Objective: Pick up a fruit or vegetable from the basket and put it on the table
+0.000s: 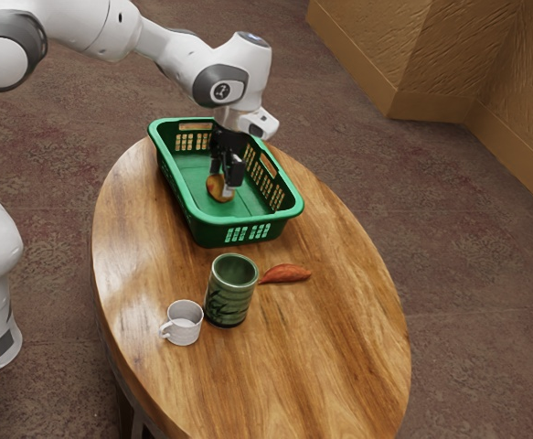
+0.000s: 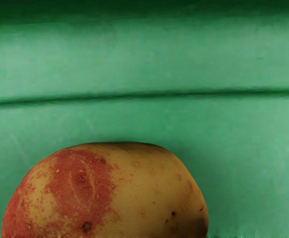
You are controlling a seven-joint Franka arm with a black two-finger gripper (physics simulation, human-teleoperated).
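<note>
My gripper (image 1: 223,181) reaches down into the green basket (image 1: 208,219) in the exterior view, its two black fingers standing apart, open. A potato (image 1: 217,187) is low in the basket, right at the fingertips; the nearer finger covers part of its side. In the wrist view the potato (image 2: 109,191), yellow with a red patch, is large at the lower edge, above the basket's green floor (image 2: 144,59). Whether either finger touches it cannot be made out.
On the wooden table (image 1: 339,366), a green patterned cup (image 1: 229,297) stands outside the basket's near end. Beside it are a small white mug (image 1: 185,325) and an orange-red sweet potato-like vegetable (image 1: 286,273). The basket's walls surround my gripper.
</note>
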